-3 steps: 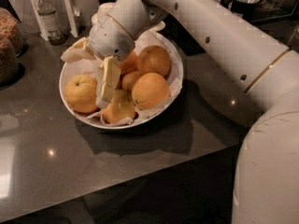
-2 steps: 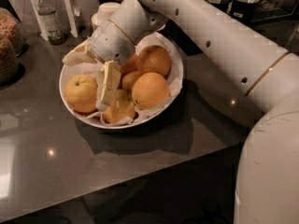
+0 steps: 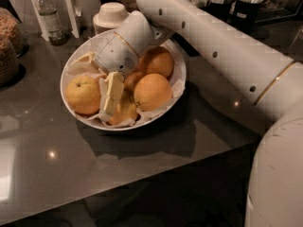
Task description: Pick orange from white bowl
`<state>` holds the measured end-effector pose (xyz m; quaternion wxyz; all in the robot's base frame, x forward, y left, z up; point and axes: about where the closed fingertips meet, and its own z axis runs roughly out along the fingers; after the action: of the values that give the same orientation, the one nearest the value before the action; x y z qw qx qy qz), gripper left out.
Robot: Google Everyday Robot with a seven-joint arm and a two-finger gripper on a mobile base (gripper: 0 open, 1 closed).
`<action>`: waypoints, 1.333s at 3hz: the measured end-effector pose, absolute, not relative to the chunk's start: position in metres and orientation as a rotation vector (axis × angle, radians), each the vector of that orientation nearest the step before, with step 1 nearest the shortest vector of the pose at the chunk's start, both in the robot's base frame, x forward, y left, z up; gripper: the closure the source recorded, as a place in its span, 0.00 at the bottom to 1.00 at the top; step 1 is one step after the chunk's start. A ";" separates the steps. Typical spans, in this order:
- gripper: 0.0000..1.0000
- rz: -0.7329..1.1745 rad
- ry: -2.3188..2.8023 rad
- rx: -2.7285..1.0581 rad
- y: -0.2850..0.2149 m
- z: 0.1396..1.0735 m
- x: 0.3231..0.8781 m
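Moved since before: the long white robot arm (image 3: 218, 46) has been brought a little lower over the fruit, and the gripper (image 3: 97, 82) has been pushed a little deeper into the bowl. The bowl and the fruit have been left where they were.

Camera view: everything is seen from above and a bit from the front.

Bowl: a big, wide, shiny white bowl (image 3: 75, 116) is set on a dark grey table top (image 3: 71, 174). It is lined with crumpled white paper (image 3: 175, 86).

Orange to be picked: the big round yellowish orange with bumpy skin (image 3: 84, 94) is lying on the paper in the left part of the white bowl. It has not been lifted.

Other fruit: smoother, deeper-orange round fruits are piled in the middle and right of the bowl. One (image 3: 152, 91) is at the front and one (image 3: 157, 60) is behind it.

Gripper: it is held inside the bowl, over the left half.

Fingers: two pale creamy fingers are spread wide apart. One finger (image 3: 112, 93) is pointed down just beside the right side of the yellowish orange. The other (image 3: 85, 58) is seen near the back left rim. Nothing is held.

Behind the bowl: a small white lidded cup (image 3: 111, 14) and a clear plastic bottle with a dark cap (image 3: 47, 15) are stood on the table.
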<state>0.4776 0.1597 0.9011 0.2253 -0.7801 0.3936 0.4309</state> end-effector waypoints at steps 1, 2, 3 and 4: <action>0.19 1.188 1.086 -2.152 0.160 0.901 0.478; 0.42 1.188 1.086 -2.152 0.160 0.901 0.478; 0.65 1.188 1.085 -2.152 0.160 0.901 0.478; 0.89 1.175 1.070 -2.141 0.162 0.905 0.476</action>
<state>0.4764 0.1620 0.9048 0.2354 -0.7804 0.3902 0.4282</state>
